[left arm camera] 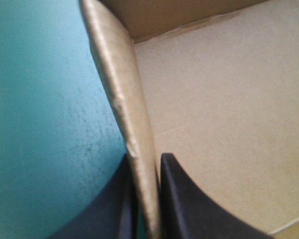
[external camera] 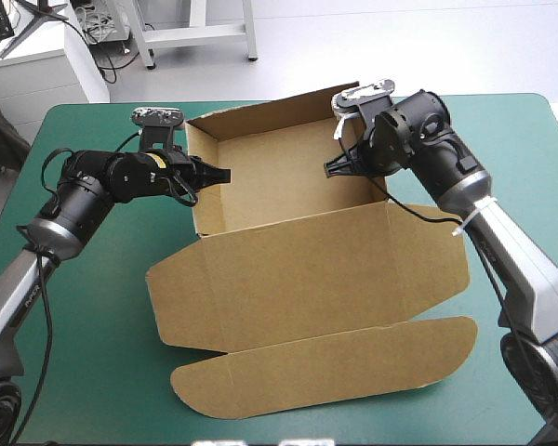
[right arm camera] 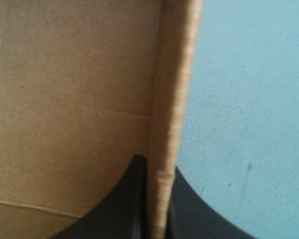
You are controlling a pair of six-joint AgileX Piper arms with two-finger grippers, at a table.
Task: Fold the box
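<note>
Right now you have the box (external camera: 307, 279) held up above the table as an open tray, with its back wall and both side walls raised and the brown board inside bare. The back wall stands close to the table's far edge. From the tray's front the lid (external camera: 298, 269) slopes down above the table, reaching toward the near edge. Past a crease, the long tuck flap (external camera: 325, 367) with its rounded ends follows, not far from that near edge.

Your left gripper (external camera: 214, 174) comes in over the tray's left wall (left arm camera: 122, 99) about halfway along it. In the left wrist view its black fingers (left arm camera: 189, 199) are all but closed, pinching that wall's top edge — one finger inside the tray, the other outside. The right gripper (external camera: 333, 167) mirrors this on the right wall (right arm camera: 172, 99). The right wrist view shows its fingers pressed onto the board the same way, with the wall's edge rising between them.

As for the surface, the teal-green cover (external camera: 93, 353) lies smooth around the box and shows bare on both sides of the lid. In the wrist views it runs right up to the outer face of each gripped wall — faint scuffs are all that mark it.
</note>
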